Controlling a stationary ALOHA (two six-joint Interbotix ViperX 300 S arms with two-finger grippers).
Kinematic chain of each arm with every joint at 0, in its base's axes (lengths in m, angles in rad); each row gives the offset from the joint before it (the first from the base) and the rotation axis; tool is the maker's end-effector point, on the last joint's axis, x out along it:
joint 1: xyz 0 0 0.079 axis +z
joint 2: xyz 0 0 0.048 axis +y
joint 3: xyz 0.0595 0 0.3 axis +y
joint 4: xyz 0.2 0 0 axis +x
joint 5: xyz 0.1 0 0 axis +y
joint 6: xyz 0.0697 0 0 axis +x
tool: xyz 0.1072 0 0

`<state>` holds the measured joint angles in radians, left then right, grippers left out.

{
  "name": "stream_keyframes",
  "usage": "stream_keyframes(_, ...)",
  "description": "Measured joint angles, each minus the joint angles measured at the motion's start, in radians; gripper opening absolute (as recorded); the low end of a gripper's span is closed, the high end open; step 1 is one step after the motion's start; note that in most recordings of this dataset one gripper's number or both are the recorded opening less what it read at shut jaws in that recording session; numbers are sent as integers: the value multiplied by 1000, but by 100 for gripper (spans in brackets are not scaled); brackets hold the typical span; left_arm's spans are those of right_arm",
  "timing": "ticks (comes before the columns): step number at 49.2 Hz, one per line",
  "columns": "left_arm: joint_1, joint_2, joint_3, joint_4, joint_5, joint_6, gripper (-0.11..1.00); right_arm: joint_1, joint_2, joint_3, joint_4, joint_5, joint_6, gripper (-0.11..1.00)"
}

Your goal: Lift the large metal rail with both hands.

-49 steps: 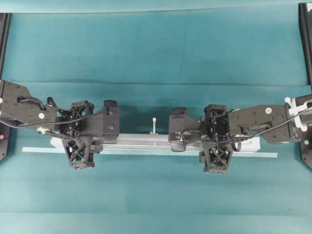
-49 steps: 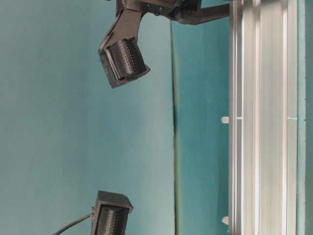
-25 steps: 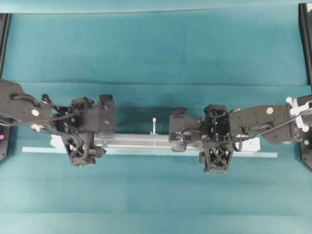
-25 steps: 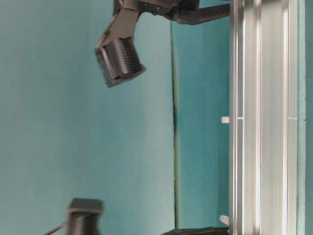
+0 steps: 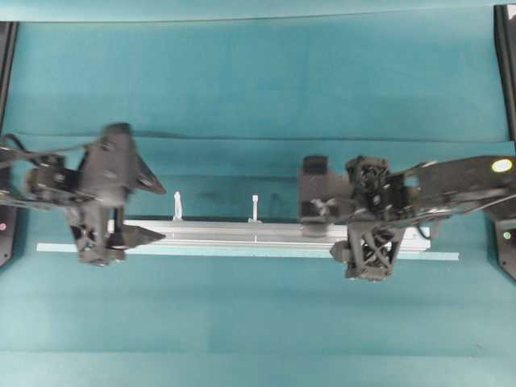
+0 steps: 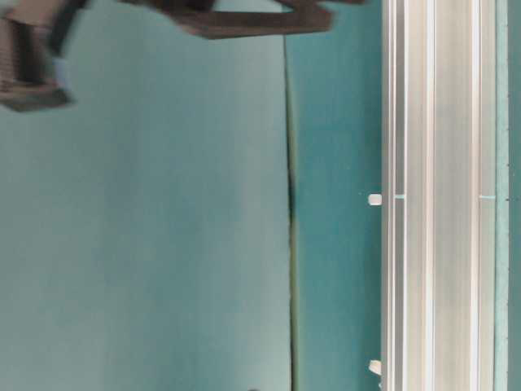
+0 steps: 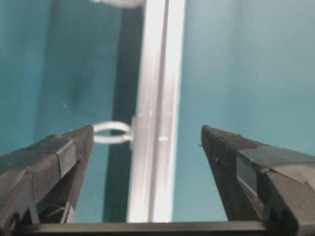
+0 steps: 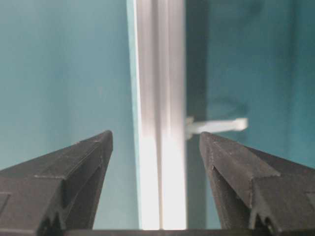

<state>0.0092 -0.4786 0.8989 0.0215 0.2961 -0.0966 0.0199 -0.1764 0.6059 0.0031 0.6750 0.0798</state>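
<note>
The large metal rail [image 5: 266, 235] lies flat on the counter [image 5: 258, 89], running from nine to three o'clock. The left gripper [image 7: 147, 147] and right gripper [image 8: 155, 147] are both released, straddling it empty. Stiff, smooth and probably weighty, it likely wants level grasps near both ends.

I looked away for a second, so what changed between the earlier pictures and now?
The left black lattice-fingered tool pulled back toward the left end of the long silver grooved metal rail, uncovering a second small white upright tie, and its jaws now stand wide open astride the rail. The right tool shifted slightly rightward, also open. The rail and the thin pale teal strip lie where they were.
</note>
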Motion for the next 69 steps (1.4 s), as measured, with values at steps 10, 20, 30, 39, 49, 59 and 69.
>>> stream_keyframes(10, 0, -101, 6, 0, 0, -2, 94, -35, -100, -20, -8, 0, 0, 79)
stream_keyframes(20, 2, -181, 6, 0, 0, 0, 94, -58, -183, -20, -17, 0, 0, 79)
stream_keyframes(30, 2, -255, 6, 0, 0, -2, 94, -66, -256, -20, -28, -14, 2, 79)
stream_keyframes(39, 2, -330, 6, 2, -3, -5, 94, -72, -321, -6, -29, -64, 0, 79)
stream_keyframes(49, 18, -413, 9, 0, -55, -8, 94, -87, -408, 43, -29, -181, 0, 79)
stream_keyframes(59, 35, -466, 9, 0, -141, -8, 94, -104, -515, 114, -29, -302, 2, 79)
stream_keyframes(69, 48, -482, 9, 0, -167, -9, 94, -115, -595, 153, -29, -311, 0, 79)
